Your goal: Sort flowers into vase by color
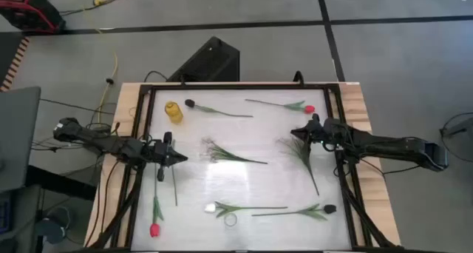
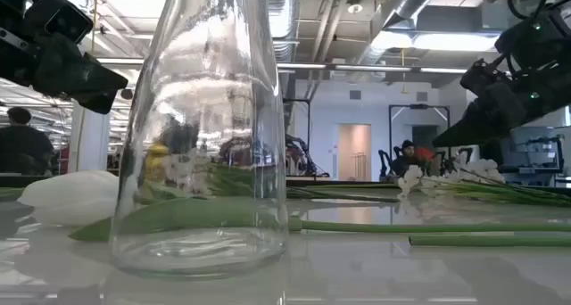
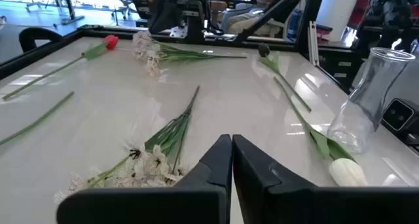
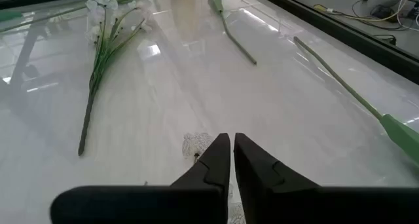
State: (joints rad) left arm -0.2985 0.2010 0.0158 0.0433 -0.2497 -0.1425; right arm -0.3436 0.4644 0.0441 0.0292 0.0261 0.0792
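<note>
While hanging over the tabletop, left gripper: hovering near the left edge, fingers pressing together, holding nothing.
Right gripper: hovering near the right edge, just beside a sprig, fingers pressing almost together, pinching nothing.
Flowers: lying flat and scattered across the tabletop, none standing in a vase yet.
Red tulips: counting two, one by the far right corner, one at the near left corner.
Dark tulips: counting two, one by the far left corner, one by the near right corner.
White tulip: counting one, lying beside the clear vase at the near edge.
White sprigs: counting two, one mid-table, one toward the right edge.
Yellow container: standing by the far left corner.
Handling: probably light, thin and bendy, with soft heads; judging mid-stem the safest pinch, stems likely sliding on the glossy top.
</note>
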